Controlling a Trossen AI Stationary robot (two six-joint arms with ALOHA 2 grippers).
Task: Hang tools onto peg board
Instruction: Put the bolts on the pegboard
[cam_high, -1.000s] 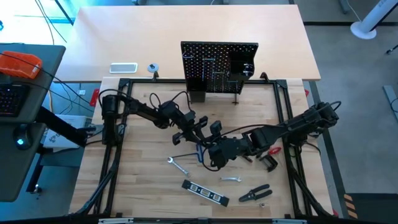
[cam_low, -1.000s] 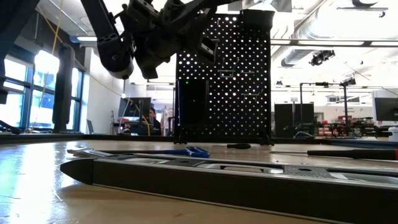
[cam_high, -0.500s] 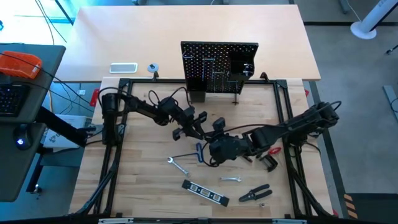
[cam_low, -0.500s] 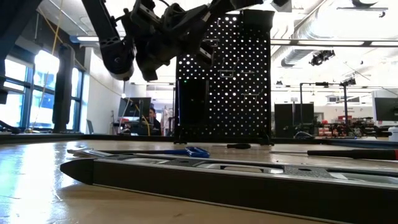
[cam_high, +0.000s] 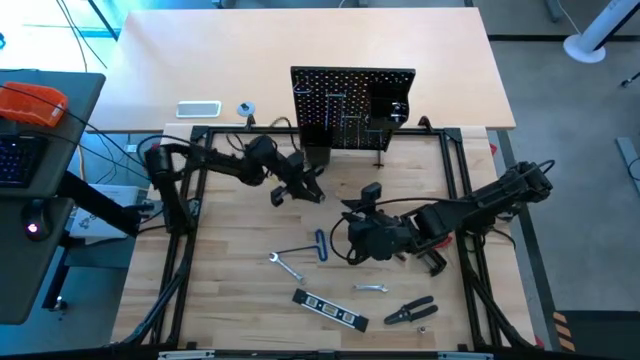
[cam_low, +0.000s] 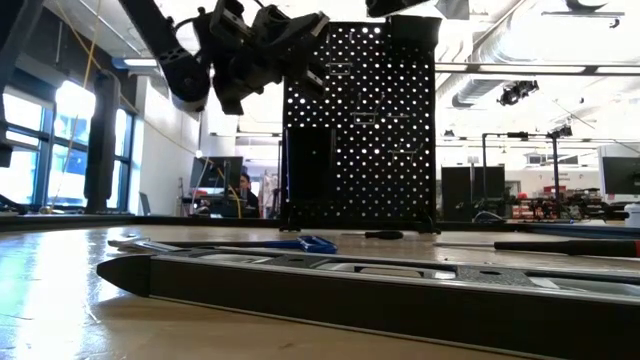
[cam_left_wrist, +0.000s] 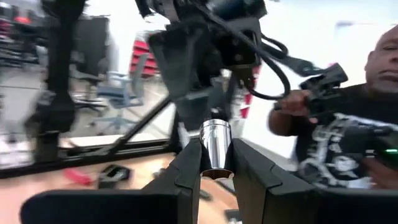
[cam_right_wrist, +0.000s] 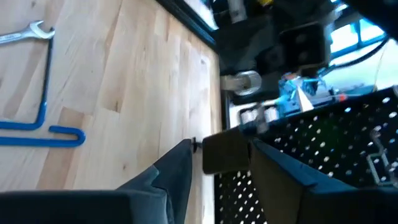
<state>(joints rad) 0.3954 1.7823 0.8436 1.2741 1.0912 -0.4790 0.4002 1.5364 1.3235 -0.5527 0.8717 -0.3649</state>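
My left gripper (cam_left_wrist: 216, 155) is shut on a short shiny metal cylinder (cam_left_wrist: 214, 134). It hangs in the air just in front of the peg board's left part (cam_high: 315, 110), as the high view (cam_high: 310, 190) and the low view (cam_low: 265, 45) show. My right gripper (cam_right_wrist: 221, 149) stands open and holds nothing, raised at mid-table (cam_high: 362, 200) before the peg board (cam_low: 360, 120). A blue-handled bent key (cam_high: 318, 245), two silver wrenches (cam_high: 288, 265) (cam_high: 372, 288), a black level (cam_high: 330, 310), black-handled pliers (cam_high: 410, 310) and a red-and-black clamp (cam_high: 435, 250) lie flat on the table. My left gripper pinches the metal cylinder by its near end (cam_left_wrist: 214, 163) between its two fingers. The cylinder runs along the fingers, and its free end sticks out past the fingertips. The fingers reach roughly level toward the table's right side. The cylinder is held well clear of the table.
The peg board stands upright at the table's far edge with hooks and a black bin (cam_high: 395, 105). A white tray (cam_high: 198, 108) and a tape roll (cam_high: 245, 108) lie on the surface behind. A person (cam_left_wrist: 348, 124) shows beyond the table. Bare wood lies at the near left.
My left gripper has gone up and toward the table's far edge and the peg board, taking the metal cylinder along. The two grippers, close together a second ago, have drawn apart. My right gripper has turned at the wrist and risen a little.
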